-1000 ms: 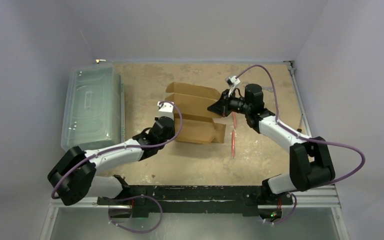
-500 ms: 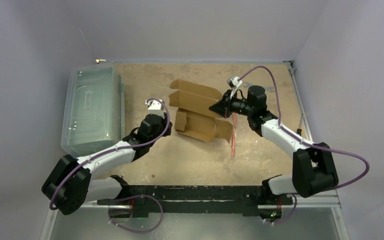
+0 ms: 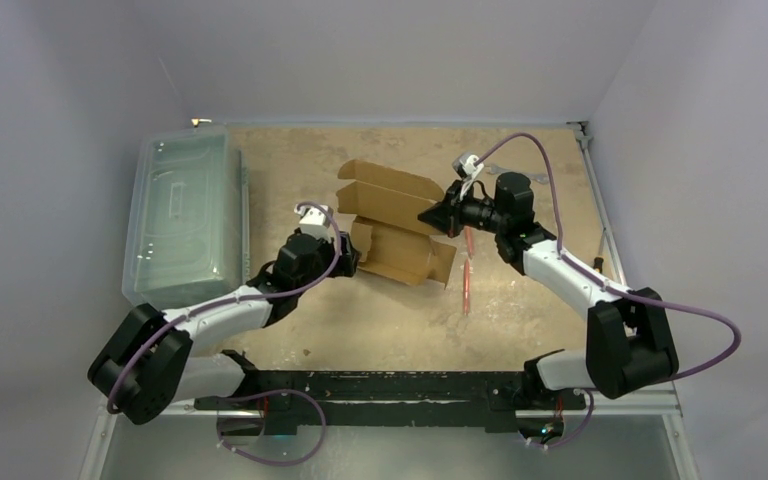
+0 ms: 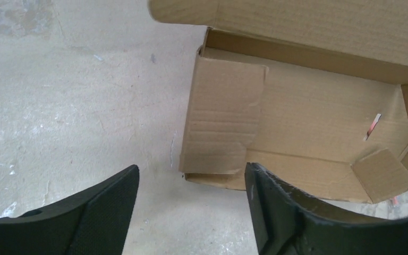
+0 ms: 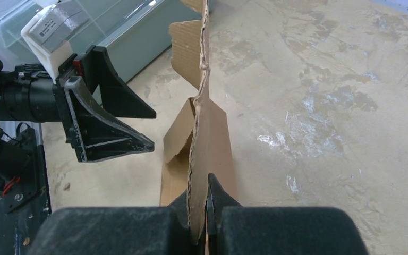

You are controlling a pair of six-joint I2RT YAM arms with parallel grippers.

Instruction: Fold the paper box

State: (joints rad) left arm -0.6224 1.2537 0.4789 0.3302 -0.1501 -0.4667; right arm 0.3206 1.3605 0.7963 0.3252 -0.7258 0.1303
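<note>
we count one paper box (image 3: 395, 222), half-formed mid-counter (image 3: 360, 320), and one clear bin (image 3: 180, 220). our right end effector (image 5: 201, 196) is pinched on the box's upright wall; the left end effector (image 4: 191, 175) gapes wide and empty, just beside the end flap (image 4: 220, 114). we'd push that flap in squarely while the right steadies.

You are working with a left arm (image 3: 218, 313) and a right arm (image 3: 563, 270) built alike: smooth white link shells between bulky black joint housings. A purple cable (image 3: 521, 134) loops loosely along each. The fingers (image 4: 102, 212) are matte black, grainy wedges, and a small white camera block (image 5: 49, 25) tops each wrist.
</note>
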